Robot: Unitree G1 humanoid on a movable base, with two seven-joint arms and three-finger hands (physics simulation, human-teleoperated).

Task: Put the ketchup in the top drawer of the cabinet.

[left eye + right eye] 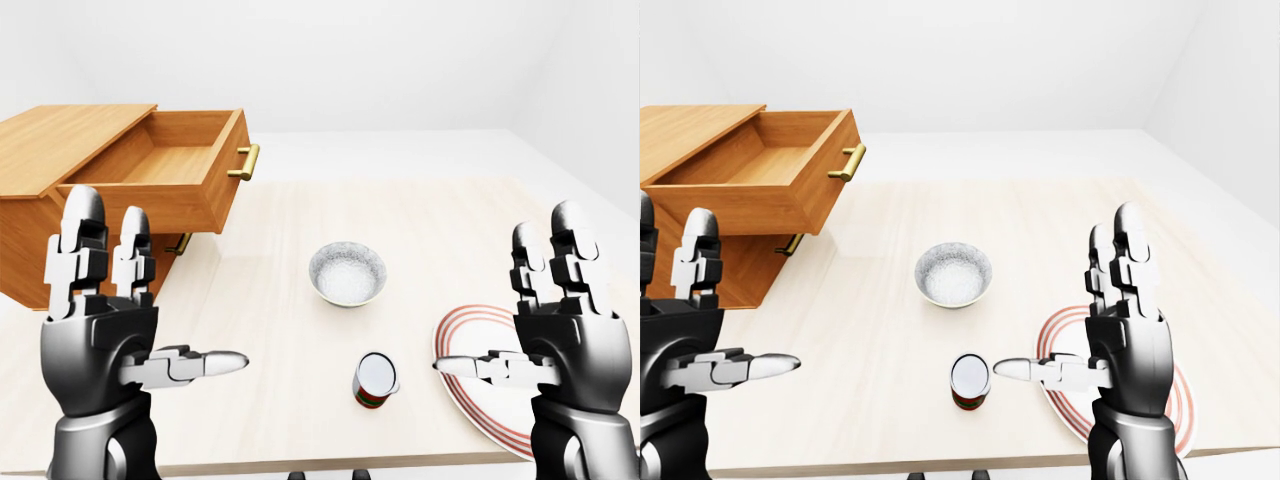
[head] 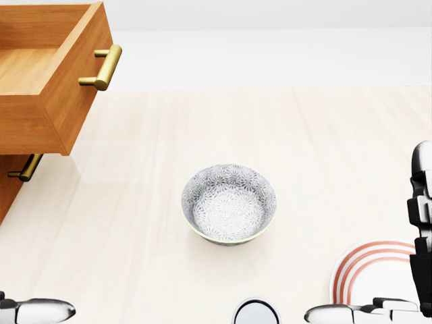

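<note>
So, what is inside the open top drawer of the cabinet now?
The top drawer is pulled out, and the wooden floor that shows inside holds nothing. The drawer's near wall hides the strip of floor just behind it, so that part cannot be checked.
</note>
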